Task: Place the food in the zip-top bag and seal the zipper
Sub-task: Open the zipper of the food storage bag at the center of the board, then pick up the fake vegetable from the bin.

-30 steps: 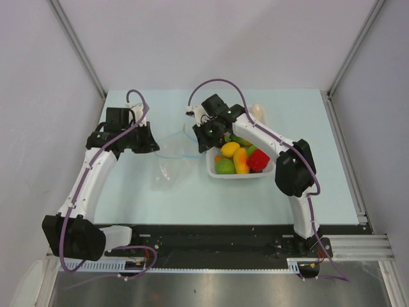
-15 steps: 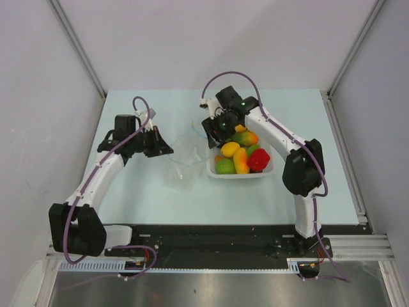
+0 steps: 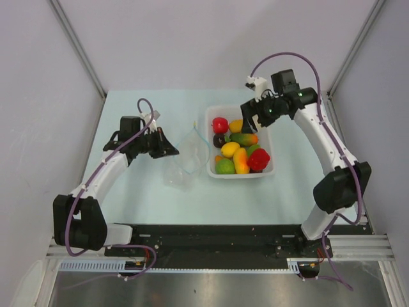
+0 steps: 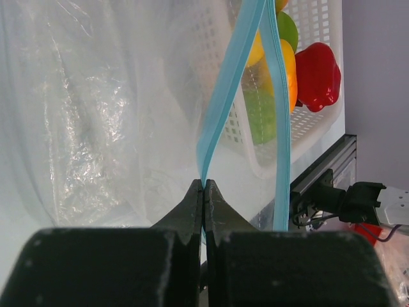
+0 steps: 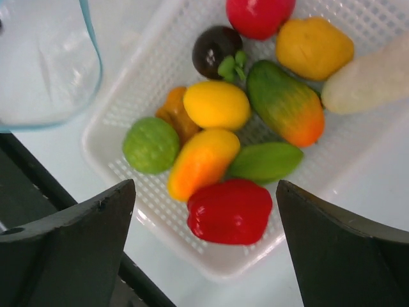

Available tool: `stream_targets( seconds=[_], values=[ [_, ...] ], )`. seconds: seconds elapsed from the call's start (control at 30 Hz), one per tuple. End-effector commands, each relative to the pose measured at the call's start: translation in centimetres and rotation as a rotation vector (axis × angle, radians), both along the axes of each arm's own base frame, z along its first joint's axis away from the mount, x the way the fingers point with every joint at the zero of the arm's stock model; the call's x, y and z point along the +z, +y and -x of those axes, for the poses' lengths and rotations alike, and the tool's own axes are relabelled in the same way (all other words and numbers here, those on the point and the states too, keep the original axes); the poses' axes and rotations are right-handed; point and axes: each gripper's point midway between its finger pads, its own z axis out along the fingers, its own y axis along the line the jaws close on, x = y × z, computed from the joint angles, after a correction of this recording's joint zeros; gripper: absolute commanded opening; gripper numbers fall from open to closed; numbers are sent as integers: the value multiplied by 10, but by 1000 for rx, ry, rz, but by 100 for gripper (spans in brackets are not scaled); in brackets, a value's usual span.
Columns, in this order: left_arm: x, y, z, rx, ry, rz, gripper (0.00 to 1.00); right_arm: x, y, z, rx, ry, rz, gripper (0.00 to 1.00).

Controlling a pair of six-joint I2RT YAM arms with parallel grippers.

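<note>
The food lies in a white basket (image 3: 267, 167): a red pepper (image 5: 229, 211), a lime (image 5: 151, 144), a lemon (image 5: 216, 104), a green-orange mango (image 5: 284, 109), a dark purple piece (image 5: 216, 50) and others. The zip-top bag (image 3: 184, 163) lies crumpled left of the basket, with no food showing inside it. My left gripper (image 3: 172, 152) is shut on the teal zipper (image 4: 220, 96) strip, gripper (image 4: 204, 187) pinching one lip while the other lip hangs apart. My right gripper (image 3: 254, 114) hovers open above the basket's far right corner, gripper (image 5: 205, 185) empty over the pepper.
The basket (image 5: 121, 96) stands just right of the bag's mouth (image 5: 45, 64). The table's black front rail (image 3: 211, 240) runs along the near edge. Grey walls with metal posts close in the table on three sides.
My right gripper has opened and swung from the bag's mouth rightwards and back over the basket's far corner. The left gripper has shifted slightly right, still pinching the zipper.
</note>
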Motion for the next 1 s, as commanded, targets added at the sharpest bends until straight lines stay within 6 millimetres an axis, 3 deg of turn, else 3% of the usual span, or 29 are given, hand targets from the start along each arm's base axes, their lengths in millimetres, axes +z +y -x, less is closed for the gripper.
stream_targets(
  seconds=[0.0,0.07,0.1,0.13,0.23,0.43,0.57,0.83,0.97],
  values=[
    [10,-7,-1,-23,-38,30,0,-30,-33,50,144,9,221,100],
    [11,-7,0,-26,-41,31,0,-38,-41,61,185,-20,309,100],
    [10,-8,0,-26,-37,29,0,-52,-45,68,207,0,347,100],
    [11,-8,0,-30,-44,30,0,-55,-51,69,203,-18,392,100],
    [12,-10,2,-40,-51,28,0,-74,-45,64,274,-63,465,100],
    [14,-9,3,-49,-61,13,0,-94,-42,50,374,-97,569,100],
    [14,-9,4,-50,-68,8,0,-108,-44,60,447,-45,594,100],
    [13,-10,5,-61,-61,11,0,-76,-39,69,643,-211,553,100],
    [13,-11,6,-72,-57,22,0,-60,-39,71,809,-374,489,100]
  ],
)
